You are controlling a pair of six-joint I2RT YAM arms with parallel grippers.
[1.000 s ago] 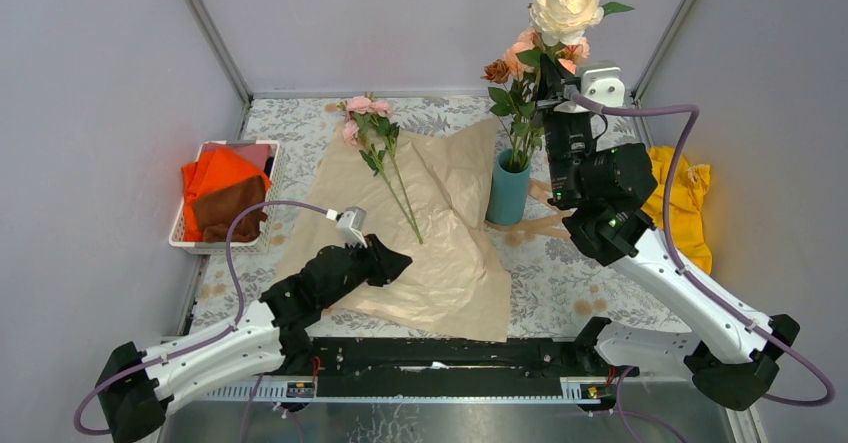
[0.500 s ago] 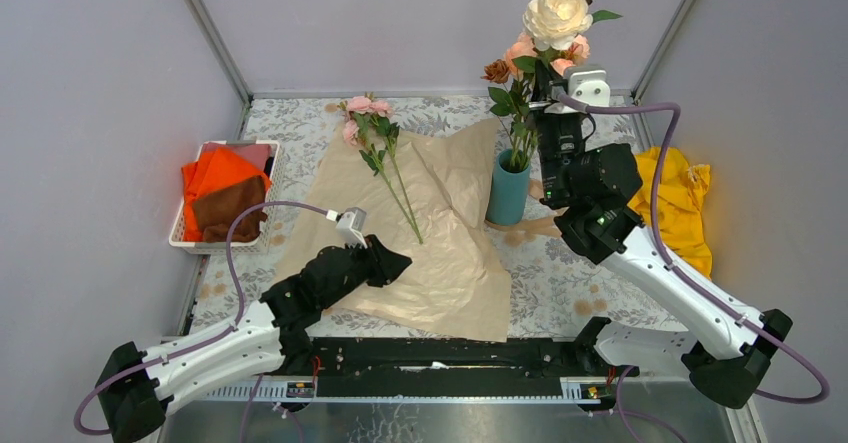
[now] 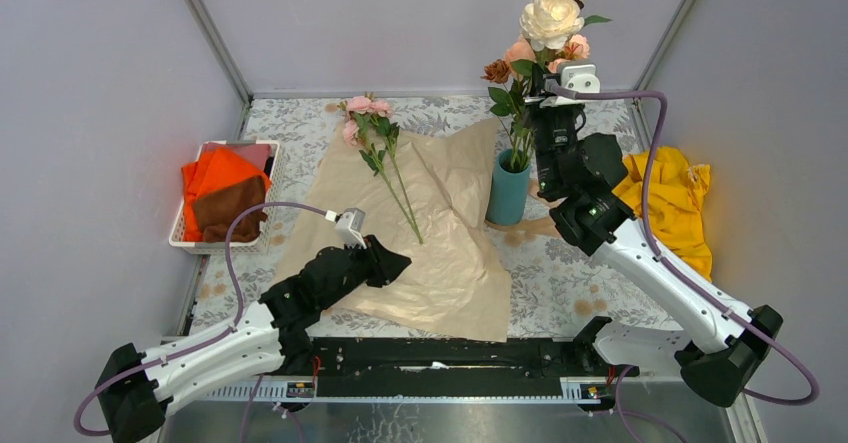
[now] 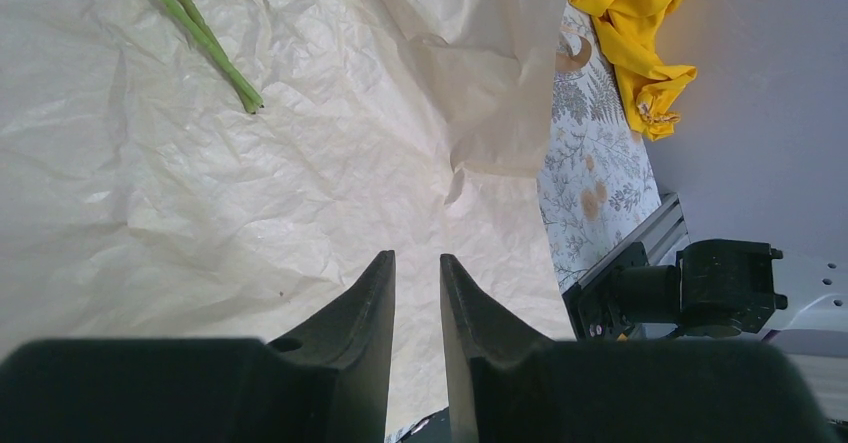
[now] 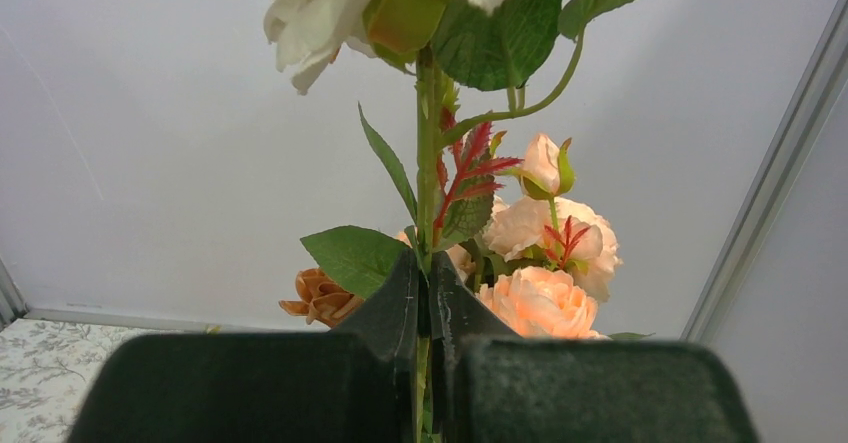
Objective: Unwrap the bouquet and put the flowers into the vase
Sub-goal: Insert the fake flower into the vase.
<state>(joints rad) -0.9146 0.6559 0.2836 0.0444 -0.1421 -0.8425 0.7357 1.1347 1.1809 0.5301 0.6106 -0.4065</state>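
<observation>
I see my right gripper (image 5: 424,293) clenched on the stem of the cream rose (image 3: 550,20), held upright above the teal vase (image 3: 508,195), where peach roses (image 3: 519,53) already stand. My left gripper (image 4: 417,273) hangs over the unfolded paper (image 4: 200,183), jaws slightly apart and empty; a pink rose spray (image 3: 368,113) lies on the paper's far part

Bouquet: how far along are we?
Done: the paper lies open and several roses stand in the vase. In hand: the right hand is shut on the stem of a cream rose over the vase. Left: the pink roses lying on the paper; the left hand is open, empty.
</observation>
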